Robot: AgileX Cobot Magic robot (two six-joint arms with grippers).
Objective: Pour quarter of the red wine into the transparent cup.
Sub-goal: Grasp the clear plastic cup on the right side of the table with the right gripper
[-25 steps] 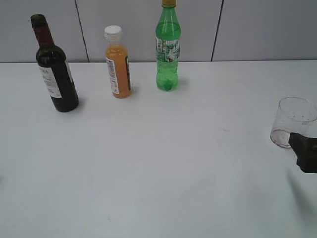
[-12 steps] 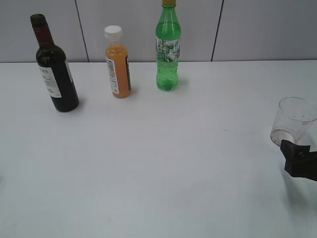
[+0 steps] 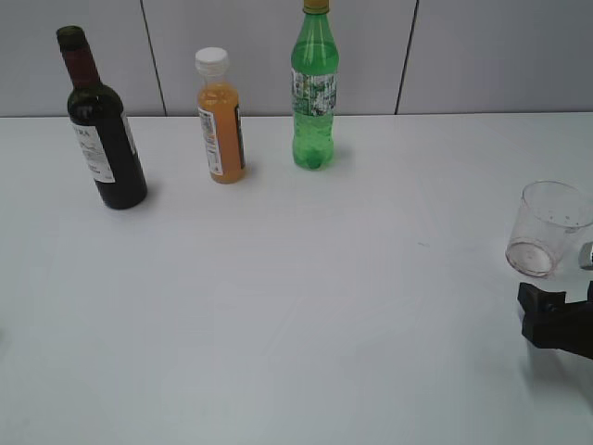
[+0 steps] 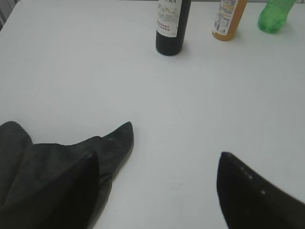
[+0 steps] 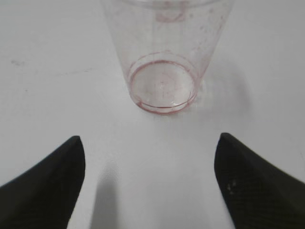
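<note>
The red wine bottle (image 3: 104, 130), dark glass with maroon foil neck and white label, stands upright at the table's back left; its lower half shows in the left wrist view (image 4: 171, 26). The transparent cup (image 3: 546, 228) stands upright at the right edge, reddish residue in its base, and fills the top of the right wrist view (image 5: 164, 57). My right gripper (image 5: 150, 167) is open and empty, just in front of the cup without touching it; it shows in the exterior view (image 3: 556, 320). My left gripper (image 4: 157, 181) is open and empty, well above the table, far in front of the bottle.
An orange juice bottle (image 3: 220, 116) with white cap and a tall green soda bottle (image 3: 315, 88) stand in the back row right of the wine. Only bare table lies under my left gripper's left finger. The white table (image 3: 296, 297) runs to a grey wall.
My right gripper has come down close to the table, just in front of the cup. The bottles have not moved.
</note>
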